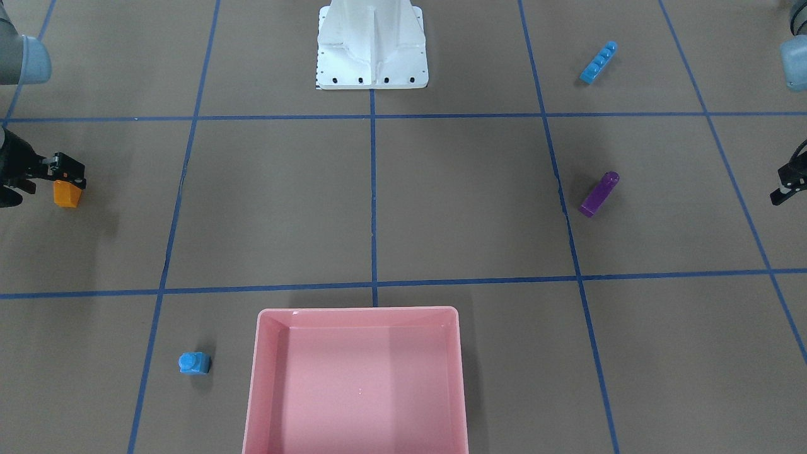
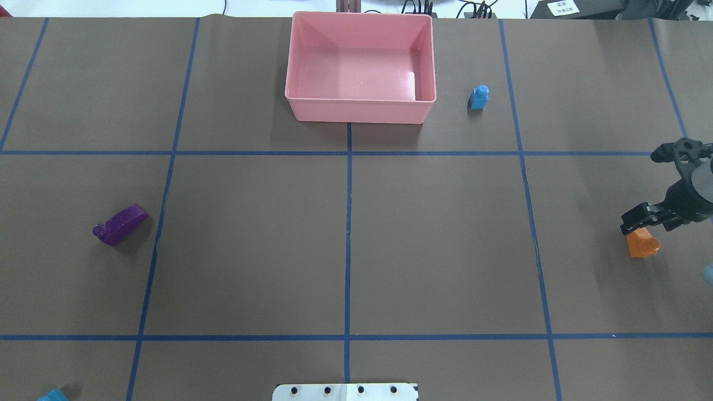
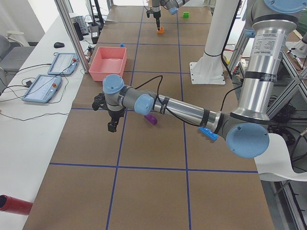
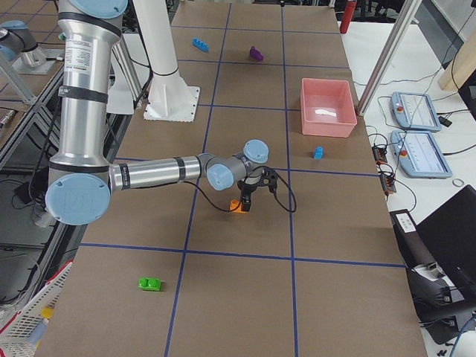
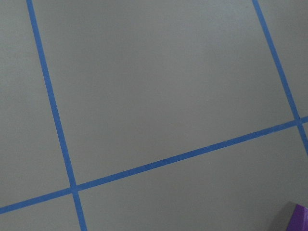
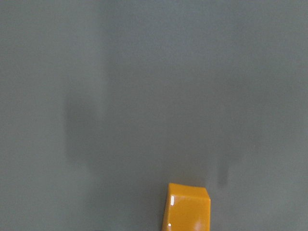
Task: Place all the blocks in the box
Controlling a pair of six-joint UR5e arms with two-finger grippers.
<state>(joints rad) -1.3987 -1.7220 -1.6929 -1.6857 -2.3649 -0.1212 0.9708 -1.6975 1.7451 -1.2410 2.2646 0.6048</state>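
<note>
My right gripper (image 1: 69,176) (image 2: 640,221) hovers open just above the orange sloped brick (image 1: 67,193) (image 2: 643,245) (image 6: 189,207), not holding it, at the table's right side. My left gripper (image 1: 782,189) hangs just beyond the purple curved brick (image 1: 599,193) (image 2: 120,224), apart from it, and is cut off by the frame edge. The small blue cube (image 1: 194,363) (image 2: 479,97) stands beside the pink box (image 1: 359,309) (image 2: 356,111), which is empty. The long blue bar (image 1: 597,62) lies near my left shoulder. The green brick (image 4: 151,283) lies far right.
The white robot base (image 1: 372,57) stands at the table's near middle. Blue tape lines cross the brown table top. Tablets (image 4: 420,111) and cables lie on the white bench beyond the box.
</note>
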